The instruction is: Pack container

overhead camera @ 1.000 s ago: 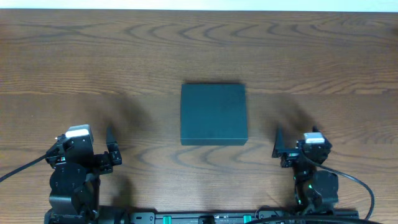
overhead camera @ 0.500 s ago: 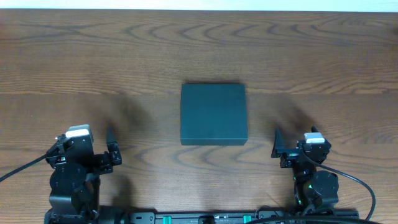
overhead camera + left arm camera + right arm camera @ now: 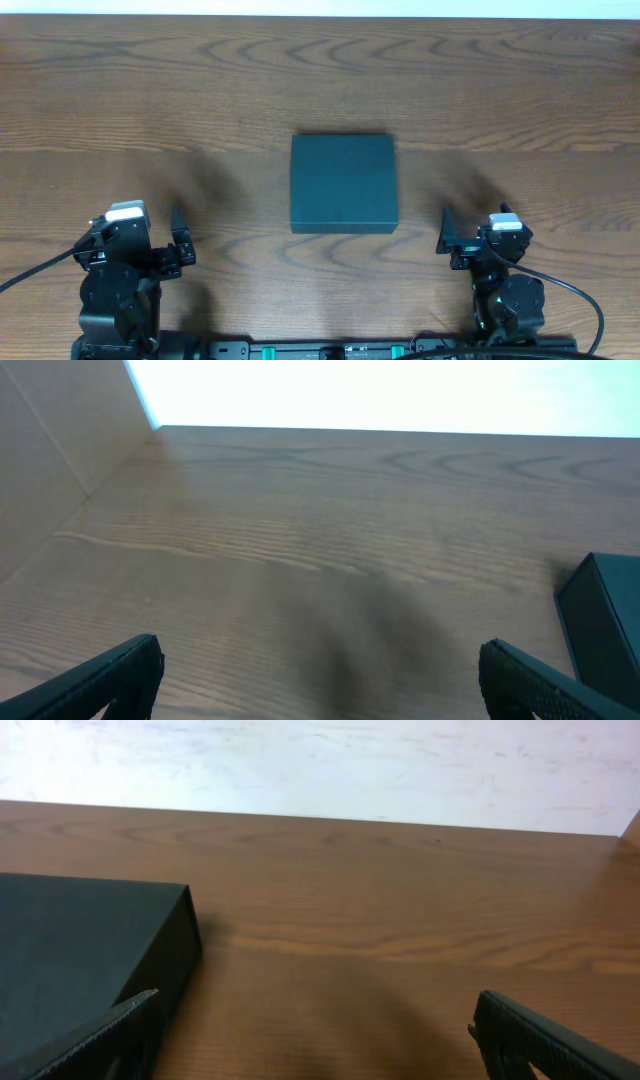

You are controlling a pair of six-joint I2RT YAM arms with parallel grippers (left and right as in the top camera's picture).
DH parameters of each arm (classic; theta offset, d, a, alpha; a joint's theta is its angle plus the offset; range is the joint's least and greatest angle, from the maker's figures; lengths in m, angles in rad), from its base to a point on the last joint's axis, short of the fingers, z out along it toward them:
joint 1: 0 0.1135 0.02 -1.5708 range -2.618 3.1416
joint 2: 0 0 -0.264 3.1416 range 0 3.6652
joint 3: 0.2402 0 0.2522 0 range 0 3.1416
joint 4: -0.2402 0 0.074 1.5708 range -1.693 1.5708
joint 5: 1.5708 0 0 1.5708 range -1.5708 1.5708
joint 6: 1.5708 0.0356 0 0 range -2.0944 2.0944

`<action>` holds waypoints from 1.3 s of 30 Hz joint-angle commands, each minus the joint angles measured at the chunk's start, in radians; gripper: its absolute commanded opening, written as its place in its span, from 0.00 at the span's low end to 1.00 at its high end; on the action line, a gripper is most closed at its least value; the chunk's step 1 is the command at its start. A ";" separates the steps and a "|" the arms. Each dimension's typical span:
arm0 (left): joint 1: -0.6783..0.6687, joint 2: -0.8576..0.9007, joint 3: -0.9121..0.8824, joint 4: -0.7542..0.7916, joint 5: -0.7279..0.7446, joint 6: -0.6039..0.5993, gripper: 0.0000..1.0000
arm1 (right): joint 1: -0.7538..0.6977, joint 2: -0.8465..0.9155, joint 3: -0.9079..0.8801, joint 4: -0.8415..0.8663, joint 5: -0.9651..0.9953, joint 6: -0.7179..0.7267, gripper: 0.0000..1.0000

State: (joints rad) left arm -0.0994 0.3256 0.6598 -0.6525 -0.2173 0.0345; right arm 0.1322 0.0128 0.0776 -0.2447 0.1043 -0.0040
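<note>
The container is a dark teal-black box, lid shut, lying flat in the middle of the wooden table. Its corner shows at the right edge of the left wrist view and its side at the left of the right wrist view. My left gripper rests open and empty near the front left, well apart from the box. In its wrist view the fingers are spread wide over bare wood. My right gripper rests open and empty at the front right; its fingers are spread wide beside the box.
The wooden table runs to a white wall at the back. A light wooden side panel rises at the table's left edge. Cables trail from both grippers' wrists.
</note>
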 commanded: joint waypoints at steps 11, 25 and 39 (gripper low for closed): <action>-0.002 -0.123 -0.089 0.051 0.316 -0.014 0.99 | -0.014 -0.008 0.000 -0.009 -0.007 0.018 0.99; -0.002 -0.324 -0.606 0.775 0.236 -0.013 0.99 | -0.014 -0.008 0.000 -0.009 -0.007 0.018 0.99; -0.002 -0.323 -0.656 0.586 0.285 -0.041 0.98 | -0.014 -0.008 0.000 -0.009 -0.007 0.018 0.99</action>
State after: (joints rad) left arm -0.0994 0.0101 0.0139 -0.0212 0.0532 0.0208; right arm 0.1322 0.0120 0.0776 -0.2451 0.1040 -0.0036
